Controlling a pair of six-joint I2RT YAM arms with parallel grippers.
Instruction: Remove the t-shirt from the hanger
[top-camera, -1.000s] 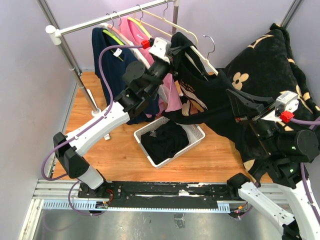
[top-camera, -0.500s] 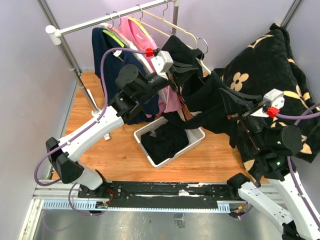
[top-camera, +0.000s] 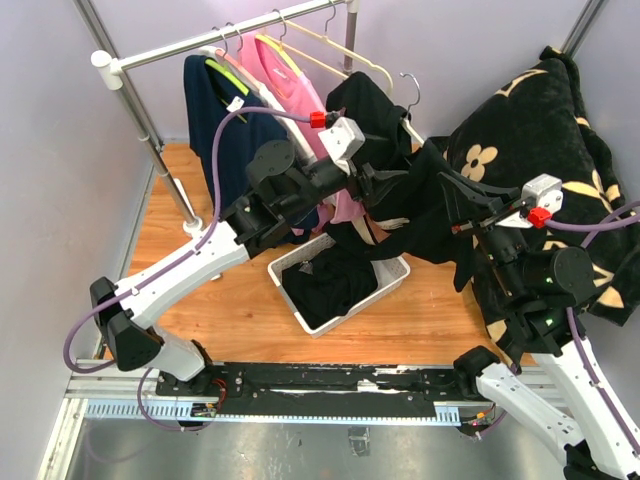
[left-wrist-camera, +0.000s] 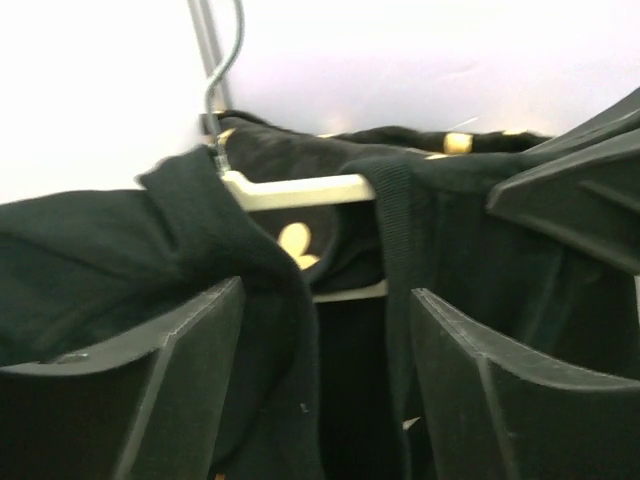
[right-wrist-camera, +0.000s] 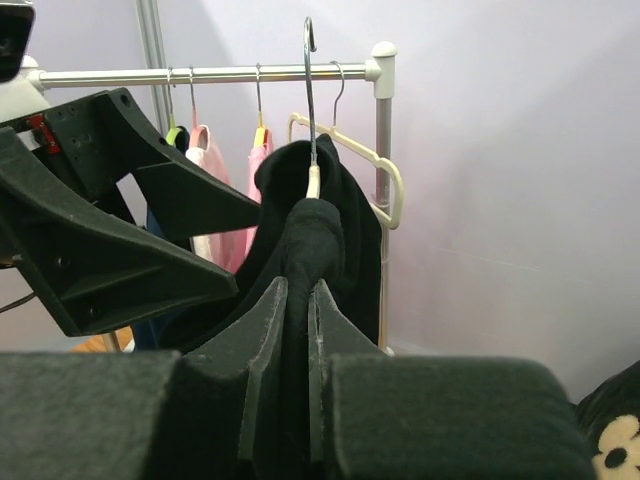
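Below the cream hanger (left-wrist-camera: 300, 190), soft black t-shirt (right-wrist-camera: 310, 235) cloth is pinched by the right tool (right-wrist-camera: 300, 292); the left tool (left-wrist-camera: 328, 295) is spread apart.

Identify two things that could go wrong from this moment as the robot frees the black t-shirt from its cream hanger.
1. The metal hook of the cream plastic hanger hangs clear of the silver rail. Seemingly only the black t-shirt, pinched in the right gripper, carries it, so it could slip out and fall.
2. Black fabric drapes between the fingers of the open left gripper; moving that arm might snag and drag the t-shirt.
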